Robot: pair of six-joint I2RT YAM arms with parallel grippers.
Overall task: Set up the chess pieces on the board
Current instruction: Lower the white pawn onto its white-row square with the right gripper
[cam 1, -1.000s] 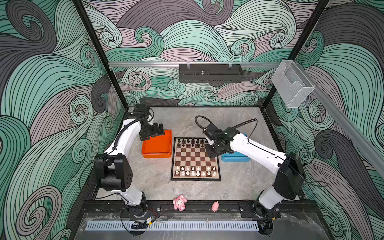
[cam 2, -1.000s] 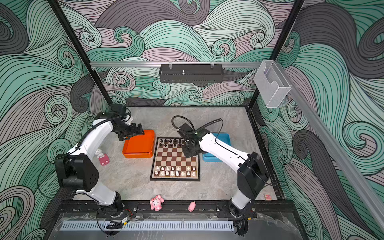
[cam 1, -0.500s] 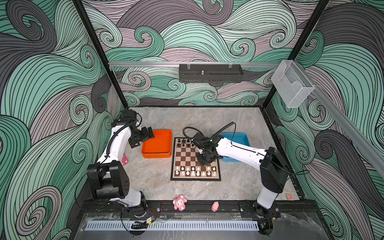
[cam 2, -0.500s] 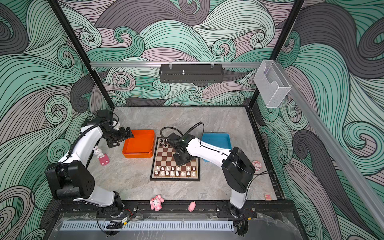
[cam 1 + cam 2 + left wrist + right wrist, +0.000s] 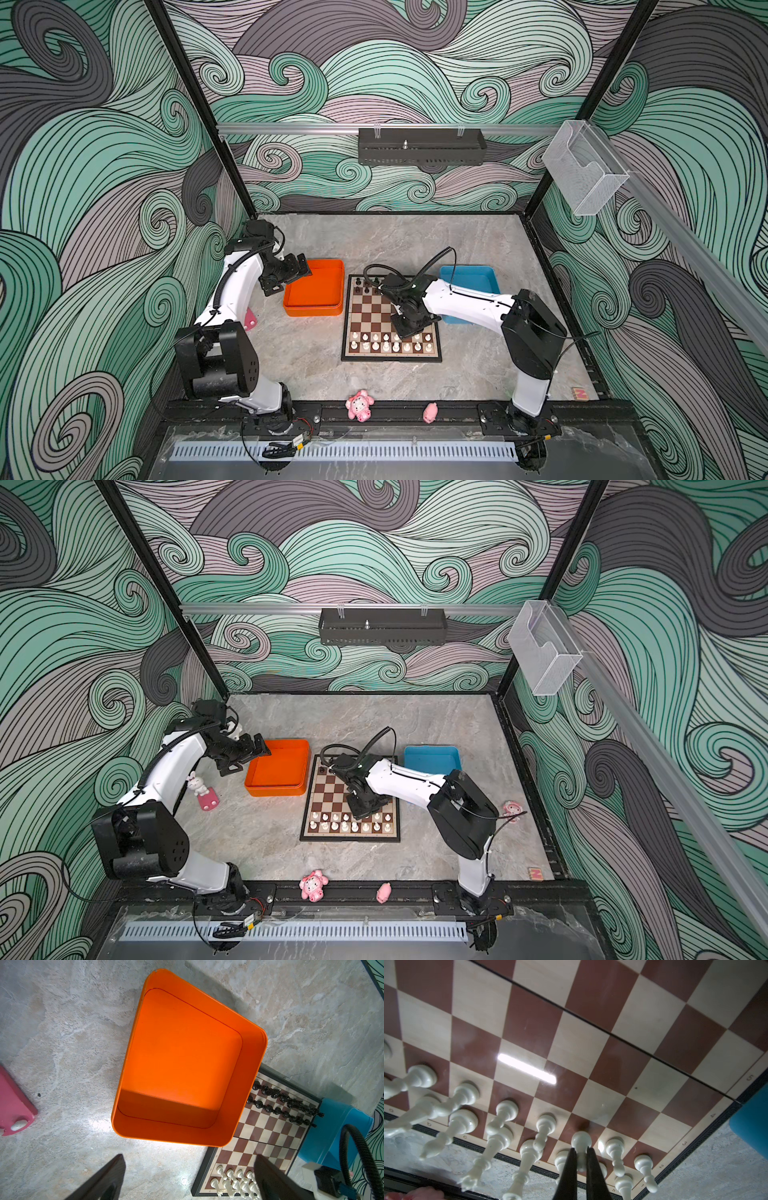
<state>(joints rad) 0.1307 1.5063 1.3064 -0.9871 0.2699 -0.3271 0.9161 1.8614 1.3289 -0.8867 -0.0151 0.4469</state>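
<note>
The board lies mid-table in both top views. Black chess pieces fill its far rows and white chess pieces its near rows. My right gripper hangs over the right part of the white rows, shut on a white pawn. The pawn's base is at or just above a brown square. The gripper body hides it in both top views. My left gripper is open and empty at the orange tray's left edge.
An empty orange tray sits left of the board and a blue tray to its right. Pink figurines stand at the front rail, at the left and at the right.
My right gripper has moved from the far half of the board toward the near white rows, staying shut. The left gripper drew back leftward off the tray and stays open.
</note>
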